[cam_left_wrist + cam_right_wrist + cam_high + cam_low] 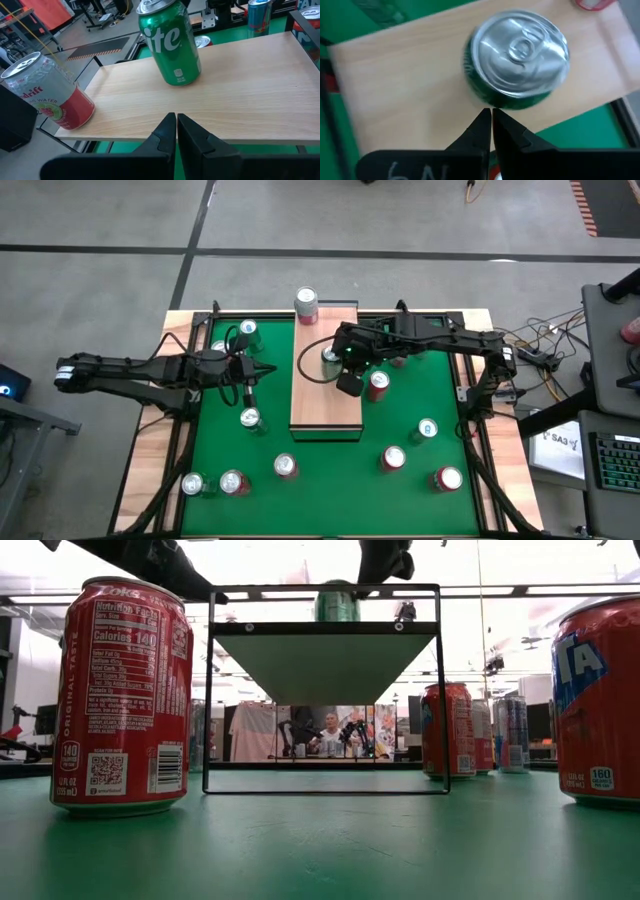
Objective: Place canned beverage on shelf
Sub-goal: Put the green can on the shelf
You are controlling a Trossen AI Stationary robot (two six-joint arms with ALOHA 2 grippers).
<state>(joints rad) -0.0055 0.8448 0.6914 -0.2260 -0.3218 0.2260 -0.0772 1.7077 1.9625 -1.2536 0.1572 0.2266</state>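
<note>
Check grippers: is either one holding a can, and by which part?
Nothing held. Right gripper is shut, empty, above the green can on the shelf. Left gripper is shut, empty.

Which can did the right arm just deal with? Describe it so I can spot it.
Find the long pale wooden shelf mid-table. Two cans stand on it: the green Sprite can sits mid-board beside the right gripper, unlike the pink-and-white can at the far end.

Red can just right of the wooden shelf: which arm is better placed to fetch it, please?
Right: the right gripper hovers at the green can on the shelf, beside the red can; the left gripper lies beyond the shelf.
</note>
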